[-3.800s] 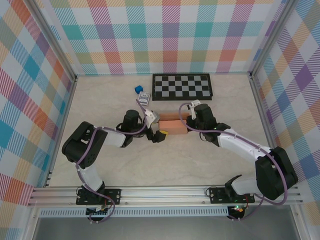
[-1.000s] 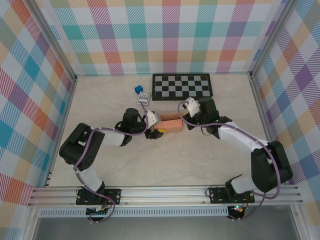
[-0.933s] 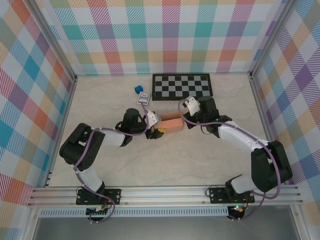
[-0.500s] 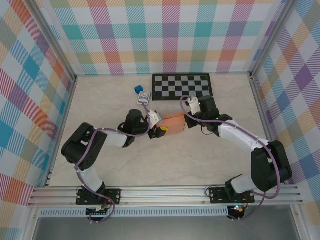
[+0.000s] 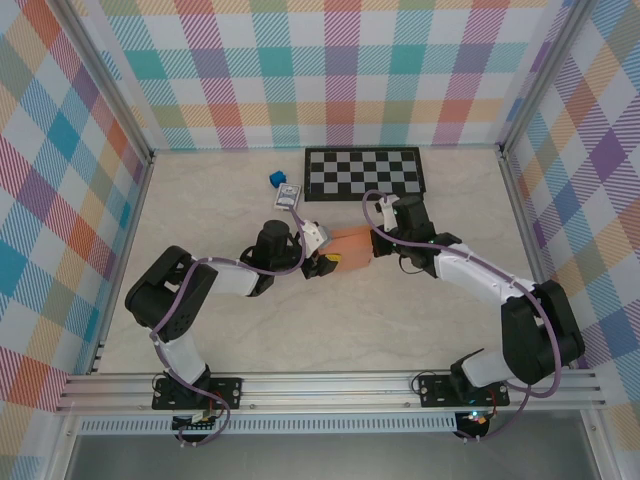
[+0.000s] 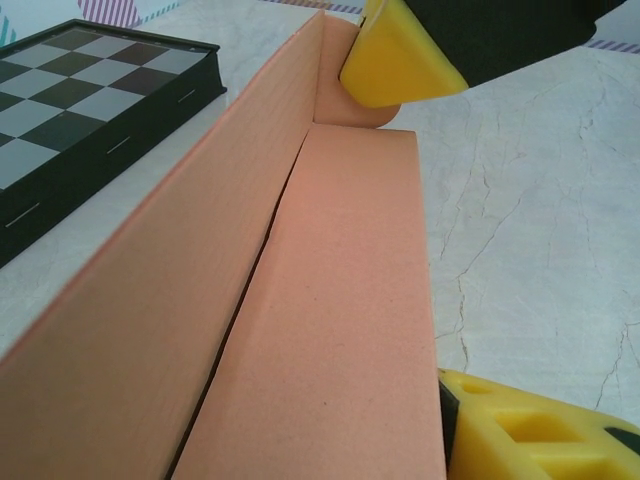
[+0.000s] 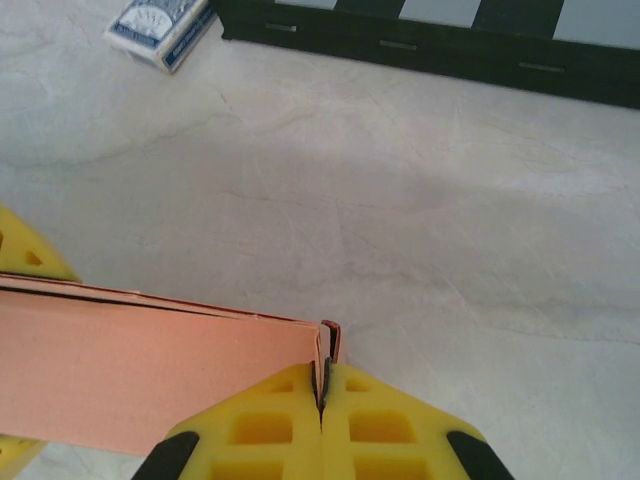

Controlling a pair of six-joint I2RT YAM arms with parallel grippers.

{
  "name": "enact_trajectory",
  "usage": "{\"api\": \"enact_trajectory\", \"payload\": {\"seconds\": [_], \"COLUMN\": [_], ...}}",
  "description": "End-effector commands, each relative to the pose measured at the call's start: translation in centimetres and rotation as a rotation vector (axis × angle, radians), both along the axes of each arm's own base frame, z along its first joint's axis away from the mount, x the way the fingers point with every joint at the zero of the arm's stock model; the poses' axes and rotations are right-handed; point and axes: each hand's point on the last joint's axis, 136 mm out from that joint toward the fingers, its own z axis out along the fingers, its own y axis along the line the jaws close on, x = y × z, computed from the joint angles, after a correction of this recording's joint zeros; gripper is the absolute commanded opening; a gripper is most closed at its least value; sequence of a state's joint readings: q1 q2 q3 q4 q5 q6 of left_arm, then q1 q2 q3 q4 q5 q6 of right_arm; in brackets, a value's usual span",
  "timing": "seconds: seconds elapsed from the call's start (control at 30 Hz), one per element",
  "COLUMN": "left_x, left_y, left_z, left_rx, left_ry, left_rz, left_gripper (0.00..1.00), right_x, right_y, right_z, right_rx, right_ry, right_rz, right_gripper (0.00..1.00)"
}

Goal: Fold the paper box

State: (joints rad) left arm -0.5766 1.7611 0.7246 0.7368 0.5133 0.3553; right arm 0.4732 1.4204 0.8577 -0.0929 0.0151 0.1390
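The paper box (image 5: 351, 246) is a salmon-orange cardboard box held up above mid-table between the two arms. In the left wrist view its long top panel (image 6: 340, 330) runs away from the camera, with a side panel standing along its left. My left gripper (image 5: 323, 254) is part open around the box's left end; one yellow finger (image 6: 525, 435) presses its right side and the other is hidden behind the cardboard. My right gripper (image 7: 322, 378) is shut on a thin end flap of the paper box (image 7: 150, 375). That gripper's yellow finger (image 6: 400, 70) shows at the box's far end.
A black-and-white checkerboard (image 5: 364, 173) lies behind the box, close to the right gripper. A small blue cube (image 5: 275, 179) and a blue-and-white card pack (image 5: 288, 196) sit to its left. Bare marble table (image 5: 330, 320) lies in front of the box.
My left gripper has narrowed onto the box's left end. The box looks shorter from above. The right gripper has stayed shut on the flap.
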Motion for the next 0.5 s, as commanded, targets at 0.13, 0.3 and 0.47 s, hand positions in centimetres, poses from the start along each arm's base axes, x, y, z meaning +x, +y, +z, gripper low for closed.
{"api": "enact_trajectory", "payload": {"seconds": [0.13,0.3,0.47], "left_x": [0.8,1.0,1.4], "left_y": [-0.9,-1.3,-1.2], "left_z": [0.7,0.3,0.0], "left_rx": [-0.05,-0.056,-0.069], "left_ry": [-0.03,-0.014,-0.012], "left_rz": [0.013,0.015,0.054], "left_gripper": [0.57,0.58,0.58], "right_x": [-1.5,-1.6,-1.6], "right_y": [-0.3,-0.2,-0.5], "right_z": [-2.8,-3.1,-2.5], "right_rx": [-0.001,0.031,0.053], "right_ry": [-0.001,-0.001,-0.065], "right_rz": [0.007,-0.011,-0.021], "right_gripper": [0.02,0.0,0.0]}}
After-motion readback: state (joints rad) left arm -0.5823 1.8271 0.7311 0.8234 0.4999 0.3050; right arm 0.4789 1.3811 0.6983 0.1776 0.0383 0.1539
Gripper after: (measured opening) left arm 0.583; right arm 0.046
